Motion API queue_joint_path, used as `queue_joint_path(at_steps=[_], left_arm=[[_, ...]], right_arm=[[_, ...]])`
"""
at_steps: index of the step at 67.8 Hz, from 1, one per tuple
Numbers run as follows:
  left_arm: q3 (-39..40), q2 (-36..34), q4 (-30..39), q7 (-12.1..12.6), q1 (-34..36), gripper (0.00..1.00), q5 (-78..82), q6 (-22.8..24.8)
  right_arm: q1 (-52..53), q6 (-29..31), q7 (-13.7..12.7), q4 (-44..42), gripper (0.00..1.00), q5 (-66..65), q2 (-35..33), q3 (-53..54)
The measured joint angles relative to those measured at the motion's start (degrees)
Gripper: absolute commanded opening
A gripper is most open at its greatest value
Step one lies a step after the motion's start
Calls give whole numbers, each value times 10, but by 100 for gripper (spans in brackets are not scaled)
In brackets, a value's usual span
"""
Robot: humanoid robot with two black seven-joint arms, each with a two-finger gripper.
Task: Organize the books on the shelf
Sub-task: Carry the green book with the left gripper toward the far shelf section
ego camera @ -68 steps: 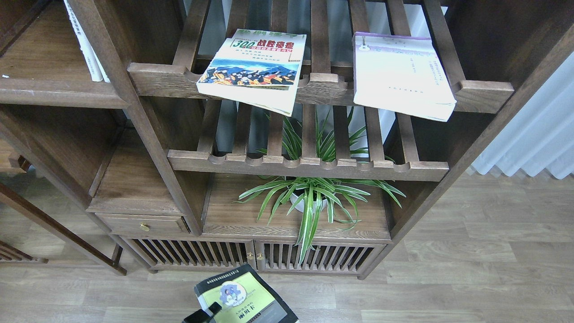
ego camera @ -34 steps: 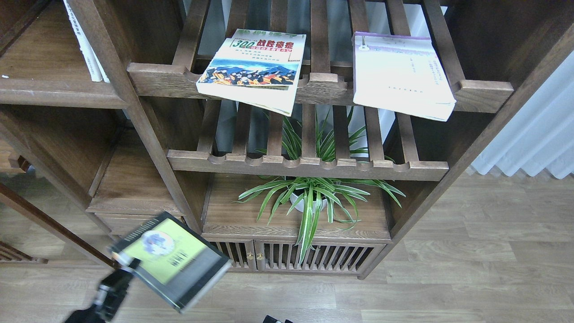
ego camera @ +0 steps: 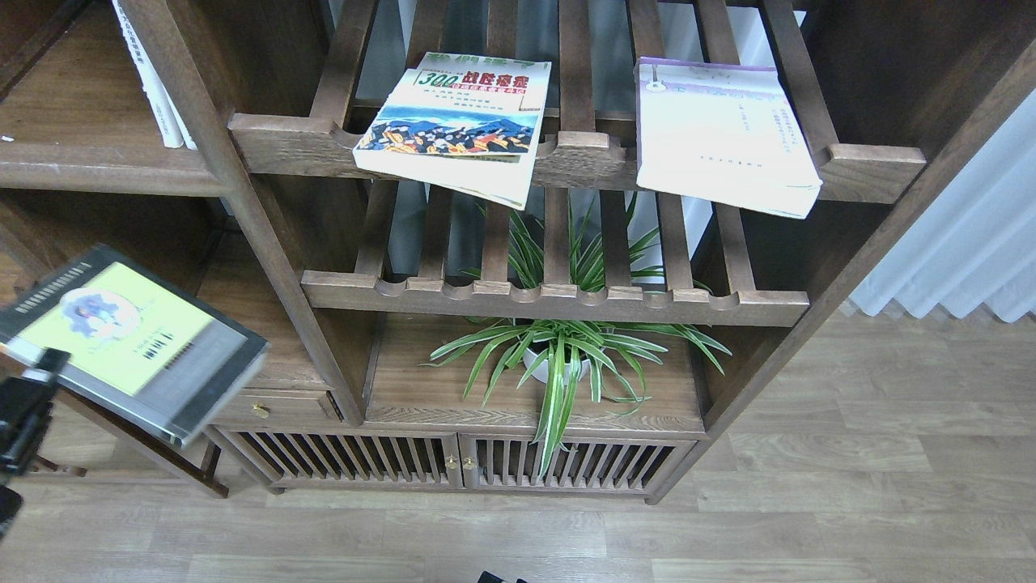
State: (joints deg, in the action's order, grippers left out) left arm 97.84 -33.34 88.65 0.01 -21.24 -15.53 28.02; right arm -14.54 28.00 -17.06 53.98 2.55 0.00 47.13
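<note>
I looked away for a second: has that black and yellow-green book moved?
Yes. The black and yellow-green book, held by the left gripper, went left and upward, from the floor below the cabinet doors to beside the small drawer.

Motion-blurred black-grey book (ego camera: 129,340), corner cut off

Two slatted wooden racks with scalloped front rails cross the middle of the frame, the upper rack (ego camera: 566,154) above the lower rack (ego camera: 558,295). Below them, at centre, a spider plant (ego camera: 566,364) in a small white pot (ego camera: 541,362) stands on a flat cabinet top, its striped leaves spilling over the front edge. Slatted cabinet doors (ego camera: 453,463) with small brass knobs sit beneath. Thin white-spined books (ego camera: 158,81) lean at upper left. A grey wood-plank floor (ego camera: 850,486) fills the bottom, and a pale curtain (ego camera: 963,243) hangs at right.
</note>
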Motion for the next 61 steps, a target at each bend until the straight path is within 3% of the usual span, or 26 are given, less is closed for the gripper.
queue_joint_path(at_steps=[15, 29, 35, 49, 61], left_arm=[[68, -29, 6, 1, 3, 6, 0, 0], [81, -44, 3, 6, 31, 6, 2, 0], [84, -56, -4, 30, 66, 6, 4, 0], [78, -61, -24, 125, 163, 6, 26, 0], [97, -64, -33, 140, 209, 6, 85, 0]], right_arm=[[-1, 0, 0, -4, 100, 0, 0, 0], [-1, 0, 0, -9, 100, 0, 0, -1], [-1, 0, 0, -11, 100, 0, 0, -1], [-1, 0, -1, -12, 100, 0, 0, -1], [-3, 0, -1, -12, 100, 0, 0, -1]])
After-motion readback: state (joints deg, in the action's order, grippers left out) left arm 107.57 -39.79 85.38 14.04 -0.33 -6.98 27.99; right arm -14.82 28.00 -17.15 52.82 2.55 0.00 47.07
